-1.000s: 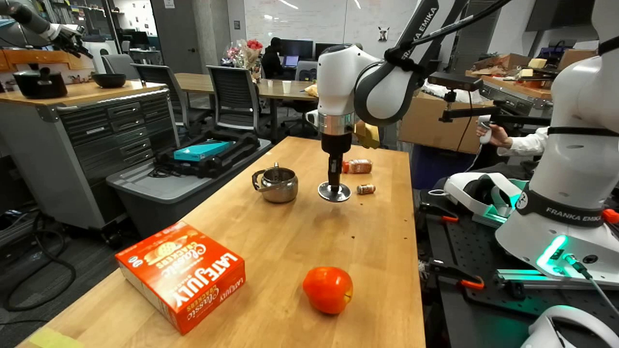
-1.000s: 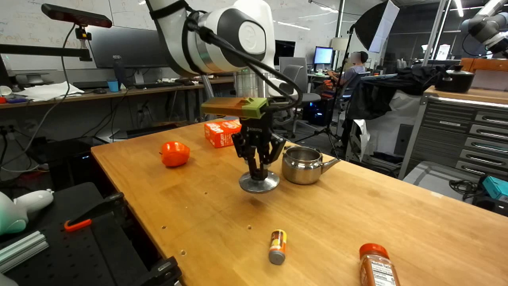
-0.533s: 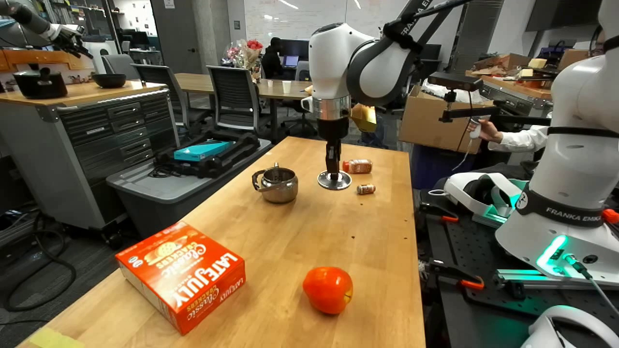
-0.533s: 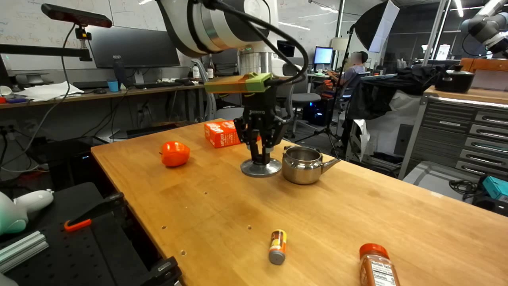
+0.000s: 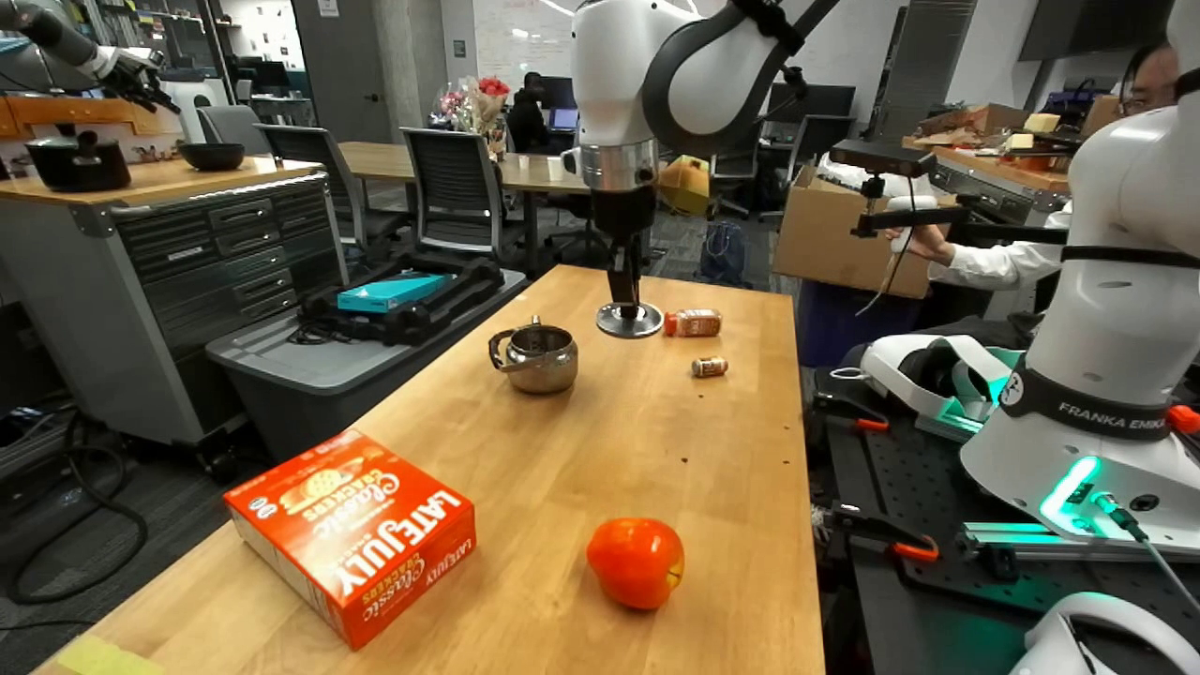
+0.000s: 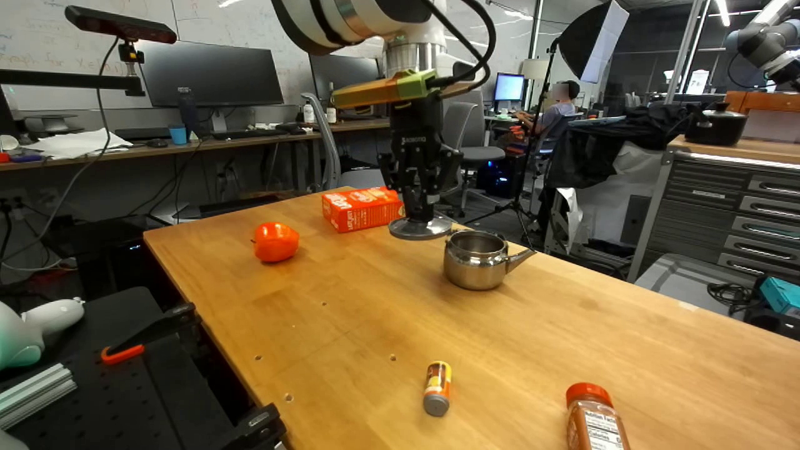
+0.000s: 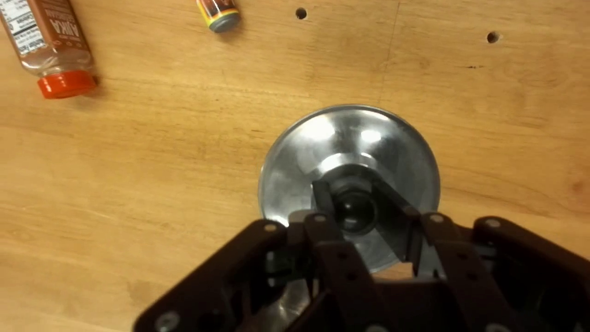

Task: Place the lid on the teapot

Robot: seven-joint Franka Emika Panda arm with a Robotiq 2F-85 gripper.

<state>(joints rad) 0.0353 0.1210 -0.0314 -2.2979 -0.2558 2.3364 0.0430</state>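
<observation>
"Which step?"
"Carrying, seemingly: the gripper (image 6: pixel 420 214), pinched tight around the dark knob (image 7: pixel 355 211), holds the lid (image 6: pixel 417 232) aloft beside the uncovered teapot (image 6: pixel 473 269)."
"Next?"
"Likely centring it above the teapot, then lowering."

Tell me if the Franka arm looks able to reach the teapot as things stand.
Probably yes: the gripper, holding the lid, hangs near the teapot, whose top is open, and nothing visible stands between them.
</observation>
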